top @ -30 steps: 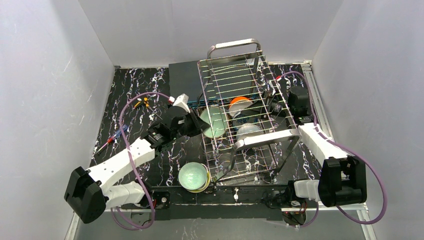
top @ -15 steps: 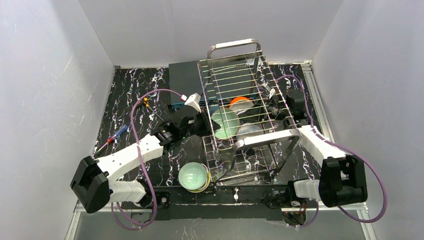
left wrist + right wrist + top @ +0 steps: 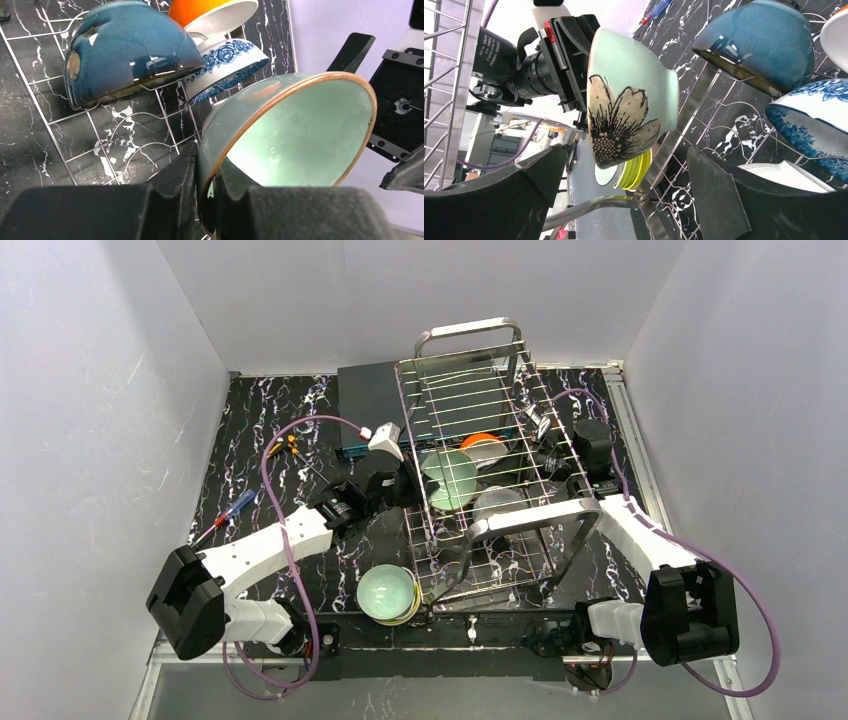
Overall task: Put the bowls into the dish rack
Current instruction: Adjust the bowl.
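Observation:
My left gripper [image 3: 412, 486] [image 3: 205, 172] is shut on the rim of a pale green bowl [image 3: 450, 480] [image 3: 295, 130] with a flower on its outside [image 3: 629, 100]. It holds the bowl tilted on its side inside the steel wire dish rack [image 3: 470, 370]. The rack also holds a dark blue bowl [image 3: 130, 50], a blue-patterned bowl [image 3: 225, 62], an orange-and-white bowl [image 3: 482, 447] and a pale bowl [image 3: 497, 502]. My right gripper [image 3: 553, 455] [image 3: 619, 170] is open and empty at the rack's right side, facing the held bowl. A stack of a pale green bowl on lime-yellow bowls [image 3: 388, 593] sits on the table.
A flat dark-teal box [image 3: 368, 400] lies behind the rack's left corner. A red-and-blue screwdriver [image 3: 225, 517] and a small yellow tool [image 3: 290, 447] lie on the left of the black marbled table [image 3: 250, 470]. Grey walls close in three sides.
My left arm has carried the pale green bowl to the right, from the rack's left edge into the rack. My right gripper has shifted slightly and stays open.

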Motion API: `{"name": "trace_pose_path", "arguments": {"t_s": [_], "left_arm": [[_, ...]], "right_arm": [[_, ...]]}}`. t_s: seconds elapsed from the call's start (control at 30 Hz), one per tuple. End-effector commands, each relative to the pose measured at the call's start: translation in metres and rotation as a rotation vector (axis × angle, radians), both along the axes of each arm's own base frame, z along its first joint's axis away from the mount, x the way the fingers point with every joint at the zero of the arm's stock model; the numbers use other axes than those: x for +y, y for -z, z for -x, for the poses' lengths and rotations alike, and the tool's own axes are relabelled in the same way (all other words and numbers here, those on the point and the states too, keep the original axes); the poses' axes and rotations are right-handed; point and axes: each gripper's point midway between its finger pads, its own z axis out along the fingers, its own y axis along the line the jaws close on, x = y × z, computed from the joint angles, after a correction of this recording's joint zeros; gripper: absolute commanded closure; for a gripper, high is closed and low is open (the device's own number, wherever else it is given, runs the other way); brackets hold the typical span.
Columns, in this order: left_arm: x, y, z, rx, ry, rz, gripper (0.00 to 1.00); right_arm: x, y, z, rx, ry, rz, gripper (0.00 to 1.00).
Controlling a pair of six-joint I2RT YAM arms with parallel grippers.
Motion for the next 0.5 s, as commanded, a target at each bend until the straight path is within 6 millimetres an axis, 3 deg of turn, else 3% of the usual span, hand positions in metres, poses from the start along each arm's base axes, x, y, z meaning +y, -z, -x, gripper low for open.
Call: {"name": "trace_pose_path", "arguments": {"t_s": [0.0,0.3,0.47], "left_arm": [[-0.002,-0.064,-0.014,-0.148,-0.05,0.121,1.0],[-0.043,-0.083,0.002,-0.162,0.135,0.171,1.0],[-0.055,-0.093,0.008,-0.213,0.173,0.189,1.0]], "right_arm": [[0.002,-0.014,0.007,-0.081,-0.037,-0.022,0.01],[0.01,-0.006,0.008,-0.068,-0.057,-0.013,0.01],[0.015,-0.002,0.009,-0.06,-0.066,-0.01,0.01]]}}
